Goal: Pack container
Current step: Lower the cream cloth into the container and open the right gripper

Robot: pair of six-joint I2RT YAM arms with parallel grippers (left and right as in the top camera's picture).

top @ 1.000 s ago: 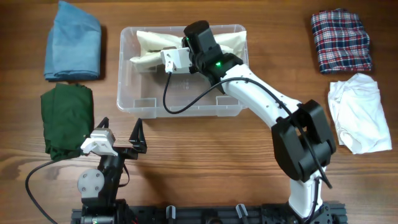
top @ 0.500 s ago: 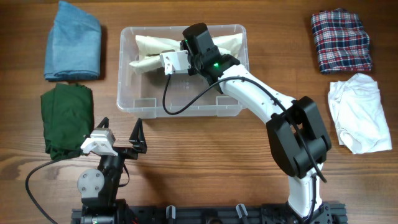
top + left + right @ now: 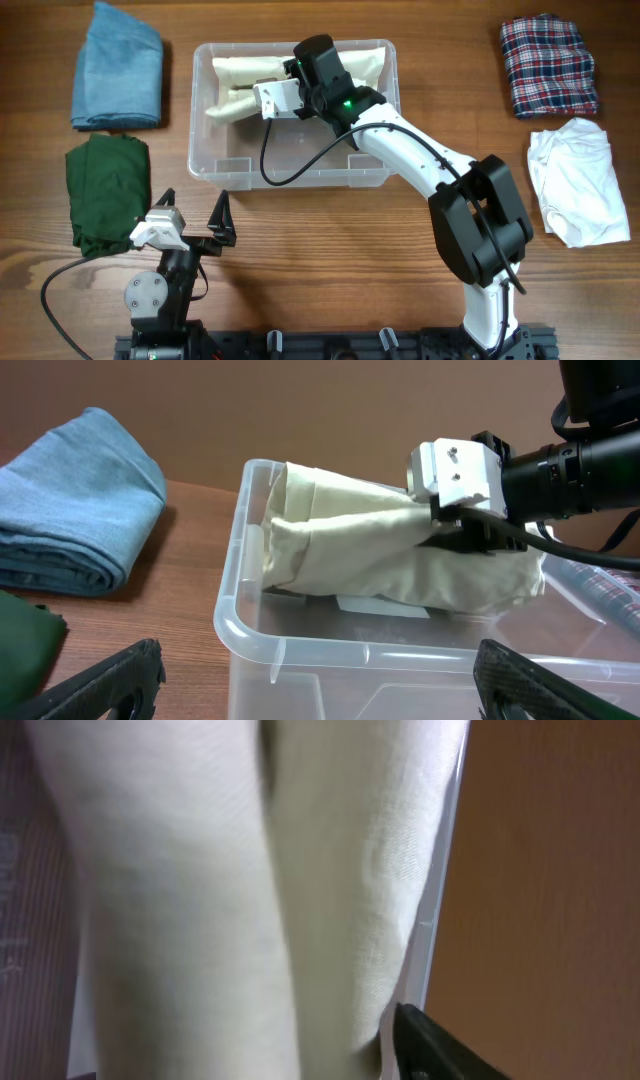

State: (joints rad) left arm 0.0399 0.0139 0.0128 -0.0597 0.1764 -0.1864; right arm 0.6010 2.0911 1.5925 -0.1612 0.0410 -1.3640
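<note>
The container (image 3: 225, 150) is a clear plastic tub with rounded corners, standing on the tabletop (image 3: 330, 260) toward 12 o'clock of its centre in the overhead view. A white label (image 3: 385, 605) shows on its base. It looks light, thin-walled and smooth, so it would likely skid on the wood if nudged. Its rim or a long wall is the sensible place to hold it, though packing should not require moving it.

Inside, a cream cloth (image 3: 235, 85) lies along the 12 o'clock wall, loosely folded and bulging toward the rim at its 9 o'clock end. The half nearer 6 o'clock is bare. The cloth is soft and limp. It would sag if lifted from one corner, so a pinch across a thick fold is the better hold.

The right hand (image 3: 296, 82) reaches into the tub from 4 o'clock and sits against the cloth. The wrist view is filled with cream fabric and shows only one dark fingertip, but the hand is opening and letting go of the cloth.

The left hand (image 3: 192, 215) waits at 7 o'clock of the tub, apart from it, spread wide and holding nothing.

Four more cloths lie outside:
- a blue cloth (image 3: 118, 65) at 10 o'clock
- a green cloth (image 3: 105, 195) at 8 o'clock
- a plaid cloth (image 3: 548, 65) at 2 o'clock
- a crumpled white cloth (image 3: 578, 190) at 3 o'clock
</note>
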